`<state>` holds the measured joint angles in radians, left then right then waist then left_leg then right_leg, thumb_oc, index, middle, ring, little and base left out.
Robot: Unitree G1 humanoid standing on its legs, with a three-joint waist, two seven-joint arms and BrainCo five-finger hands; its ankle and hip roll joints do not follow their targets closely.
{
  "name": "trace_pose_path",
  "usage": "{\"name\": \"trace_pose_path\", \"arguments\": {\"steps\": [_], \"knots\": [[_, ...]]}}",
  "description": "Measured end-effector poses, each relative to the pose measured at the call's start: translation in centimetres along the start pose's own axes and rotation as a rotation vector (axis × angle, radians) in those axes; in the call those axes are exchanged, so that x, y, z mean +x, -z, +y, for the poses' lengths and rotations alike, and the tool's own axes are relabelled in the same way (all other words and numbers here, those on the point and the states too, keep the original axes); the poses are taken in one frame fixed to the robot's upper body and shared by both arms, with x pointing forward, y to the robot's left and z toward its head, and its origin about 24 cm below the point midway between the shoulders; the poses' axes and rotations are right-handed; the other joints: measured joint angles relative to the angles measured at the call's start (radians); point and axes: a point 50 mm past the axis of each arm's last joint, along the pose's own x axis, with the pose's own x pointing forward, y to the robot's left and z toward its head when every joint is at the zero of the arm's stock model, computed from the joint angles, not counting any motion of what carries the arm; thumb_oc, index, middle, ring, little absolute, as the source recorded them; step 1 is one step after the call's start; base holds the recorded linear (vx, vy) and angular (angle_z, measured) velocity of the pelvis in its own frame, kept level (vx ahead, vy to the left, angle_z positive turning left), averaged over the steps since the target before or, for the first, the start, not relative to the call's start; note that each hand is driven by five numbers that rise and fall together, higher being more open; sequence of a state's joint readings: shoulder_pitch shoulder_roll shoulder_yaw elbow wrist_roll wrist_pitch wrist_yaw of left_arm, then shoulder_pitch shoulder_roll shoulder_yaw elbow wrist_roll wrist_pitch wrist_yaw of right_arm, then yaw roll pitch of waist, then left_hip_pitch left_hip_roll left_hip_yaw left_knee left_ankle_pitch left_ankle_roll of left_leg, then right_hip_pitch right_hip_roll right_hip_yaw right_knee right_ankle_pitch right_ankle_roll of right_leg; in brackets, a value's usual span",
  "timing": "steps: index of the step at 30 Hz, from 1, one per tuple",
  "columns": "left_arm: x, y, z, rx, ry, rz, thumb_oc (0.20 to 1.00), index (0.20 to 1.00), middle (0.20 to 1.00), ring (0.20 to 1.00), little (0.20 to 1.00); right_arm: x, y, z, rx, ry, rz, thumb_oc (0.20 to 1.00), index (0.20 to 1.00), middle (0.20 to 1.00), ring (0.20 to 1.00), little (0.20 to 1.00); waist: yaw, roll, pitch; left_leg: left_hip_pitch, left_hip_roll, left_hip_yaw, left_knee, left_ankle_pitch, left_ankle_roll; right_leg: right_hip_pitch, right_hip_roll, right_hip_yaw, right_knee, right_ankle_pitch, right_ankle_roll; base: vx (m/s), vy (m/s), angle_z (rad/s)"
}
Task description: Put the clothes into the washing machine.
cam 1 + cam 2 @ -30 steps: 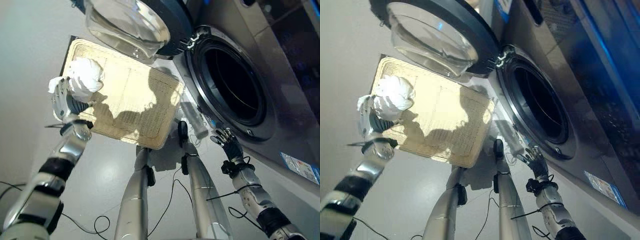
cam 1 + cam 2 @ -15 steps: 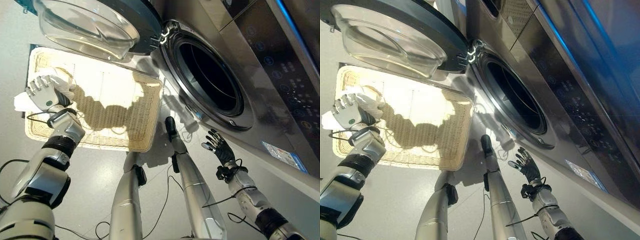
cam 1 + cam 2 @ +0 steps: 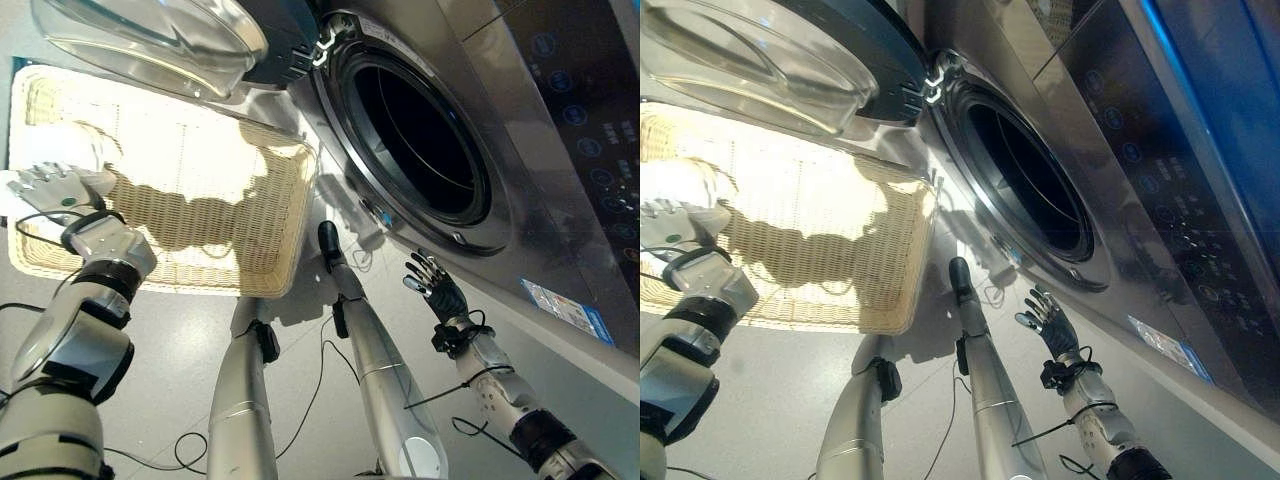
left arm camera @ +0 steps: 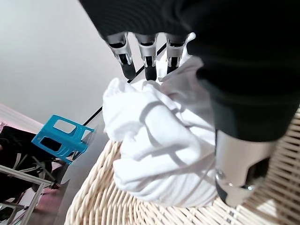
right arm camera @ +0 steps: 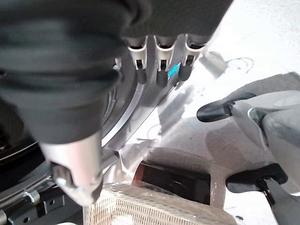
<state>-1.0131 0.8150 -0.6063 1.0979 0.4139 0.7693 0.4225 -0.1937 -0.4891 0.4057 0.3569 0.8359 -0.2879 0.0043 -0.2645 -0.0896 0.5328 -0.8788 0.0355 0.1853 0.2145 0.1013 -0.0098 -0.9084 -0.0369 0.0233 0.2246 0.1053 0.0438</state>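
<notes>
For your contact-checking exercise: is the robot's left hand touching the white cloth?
Touching. In the left wrist view, the left hand lies on the white cloth, fingers straight over it.

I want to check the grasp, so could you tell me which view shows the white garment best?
The left wrist view: the white garment shows bunched in the wicker basket under the left hand. In both eye views that hand mostly covers it.

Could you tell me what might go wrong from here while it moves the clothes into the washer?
The left hand lies over the white cloth in the basket with straight fingers, so a lift now could leave the cloth behind. The open door hangs over the basket, so the rising arm might hit it. The right hand hovers open below the drum opening and could block the way in.
</notes>
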Motion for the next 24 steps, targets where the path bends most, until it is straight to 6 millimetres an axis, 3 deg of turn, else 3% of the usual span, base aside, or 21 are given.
{"name": "trace_pose_path", "arguments": {"steps": [1, 2, 3, 5, 7, 9, 14, 15, 17, 21, 22, 24], "knots": [[0.2, 0.1, 0.0, -0.024, 0.005, 0.002, 1.000, 1.000, 1.000, 1.000, 1.000, 0.1, -0.2, -0.1, -0.004, -0.001, -0.003, 1.000, 1.000, 1.000, 1.000, 1.000, 0.000, 0.000, 0.000, -0.020, 0.003, -0.007, 0.010, -0.001, -0.001, -0.015, 0.004, -0.002, 0.004, 0.002, -0.003, 0.00, 0.000, 0.00], [0.3, 0.1, 0.1, -0.043, 0.007, 0.006, 0.881, 0.881, 0.881, 0.881, 0.881, 0.1, -0.3, -0.2, -0.004, -0.002, -0.005, 1.000, 1.000, 1.000, 1.000, 1.000, 0.000, 0.000, 0.000, -0.026, 0.003, -0.011, 0.014, -0.002, -0.002, -0.022, 0.004, -0.002, 0.009, 0.002, -0.003, 0.00, 0.000, 0.00], [0.6, 0.2, 0.4, -0.086, 0.004, 0.010, 0.529, 0.529, 0.529, 0.529, 0.529, 0.3, -0.6, -0.2, -0.009, -0.005, -0.013, 1.000, 1.000, 1.000, 1.000, 1.000, -0.003, -0.001, 0.000, -0.039, 0.005, -0.015, 0.023, -0.004, -0.005, -0.035, 0.006, -0.003, 0.020, 0.001, -0.003, 0.00, 0.000, 0.00], [1.0, 0.2, 0.9, -0.134, -0.002, 0.006, 0.200, 0.200, 0.200, 0.200, 0.200, 0.6, -1.2, -0.3, -0.016, -0.016, -0.025, 1.000, 1.000, 1.000, 1.000, 1.000, -0.006, -0.001, 0.000, -0.048, 0.008, -0.019, 0.028, -0.004, -0.005, -0.041, 0.009, -0.006, 0.024, 0.001, -0.003, -0.01, -0.022, 0.02], [1.3, 0.3, 1.4, -0.148, -0.020, 0.002, 0.200, 0.200, 0.200, 0.200, 0.200, 0.8, -1.6, -0.3, -0.013, -0.024, -0.036, 1.000, 1.000, 1.000, 1.000, 1.000, -0.007, -0.001, 0.000, -0.056, 0.010, -0.025, 0.033, -0.005, -0.005, -0.045, 0.011, -0.009, 0.026, -0.001, -0.006, -0.01, -0.045, 0.05], [2.6, 0.8, 4.0, -0.206, -0.105, -0.008, 0.200, 0.200, 0.200, 0.200, 0.200, 1.0, -2.3, 0.1, 0.006, -0.052, -0.060, 1.000, 1.000, 1.000, 1.000, 1.000, -0.007, -0.003, -0.001, -0.104, 0.015, -0.049, 0.056, -0.003, -0.006, -0.086, 0.016, -0.030, 0.051, -0.008, -0.013, -0.01, -0.078, 0.12], [3.0, 0.9, 4.9, -0.406, -0.151, -0.013, 0.200, 0.200, 0.200, 0.200, 0.200, 1.0, -2.3, 0.4, 0.022, -0.069, -0.054, 1.000, 1.000, 1.000, 1.000, 1.000, -0.005, -0.005, -0.002, -0.123, 0.019, -0.069, 0.061, 0.003, -0.013, -0.100, 0.019, -0.048, 0.063, -0.012, -0.019, -0.01, -0.076, 0.08], [2.9, 0.7, 5.0, -0.511, -0.144, 0.002, 0.200, 0.200, 0.200, 0.200, 0.200, 0.9, -2.2, 0.4, 0.023, -0.070, -0.055, 1.000, 1.000, 1.000, 1.000, 1.000, -0.005, -0.005, -0.002, -0.126, 0.018, -0.078, 0.064, 0.003, -0.014, -0.102, 0.018, -0.055, 0.069, -0.016, -0.023, -0.02, -0.168, 0.10], [2.4, 0.1, 5.1, -0.702, -0.163, -0.007, 0.200, 0.200, 0.200, 0.200, 0.200, 0.6, -2.0, 0.7, 0.033, -0.079, -0.061, 1.000, 1.000, 1.000, 1.000, 1.000, 0.009, -0.019, -0.003, -0.122, 0.020, -0.095, 0.061, 0.010, -0.016, -0.100, 0.023, -0.064, 0.082, -0.024, -0.026, -0.03, -0.167, 0.12], [1.5, -0.6, 4.5, -0.897, -0.174, -0.069, 0.200, 0.200, 0.200, 0.200, 0.200, 0.6, -2.6, 2.0, 0.058, -0.123, -0.114, 1.000, 1.000, 1.000, 1.000, 1.000, 0.016, -0.030, -0.002, -0.096, 0.021, -0.122, 0.046, 0.029, -0.023, -0.070, 0.032, -0.062, 0.088, -0.029, -0.034, -0.04, -0.069, 0.16], [0.7, -1.6, 4.0, -0.977, -0.140, -0.106, 0.200, 0.200, 0.200, 0.200, 0.200, 0.6, -3.0, 2.3, 0.063, -0.134, -0.142, 1.000, 1.000, 1.000, 1.000, 1.000, 0.023, -0.032, -0.003, -0.076, 0.019, -0.129, 0.030, 0.031, -0.027, -0.053, 0.033, -0.061, 0.088, -0.038, -0.029, -0.10, -0.129, 0.11], [-2.2, -3.8, 2.7, -1.351, -0.010, -0.158, 0.200, 0.200, 0.200, 0.200, 0.200, 0.7, -3.6, 2.8, 0.096, -0.125, -0.205, 1.000, 1.000, 1.000, 1.000, 1.000, 0.054, -0.039, -0.008, -0.037, 0.007, -0.131, -0.027, 0.066, -0.026, -0.048, 0.031, -0.034, 0.114, -0.055, -0.022, -0.09, -0.199, 0.19]]}}
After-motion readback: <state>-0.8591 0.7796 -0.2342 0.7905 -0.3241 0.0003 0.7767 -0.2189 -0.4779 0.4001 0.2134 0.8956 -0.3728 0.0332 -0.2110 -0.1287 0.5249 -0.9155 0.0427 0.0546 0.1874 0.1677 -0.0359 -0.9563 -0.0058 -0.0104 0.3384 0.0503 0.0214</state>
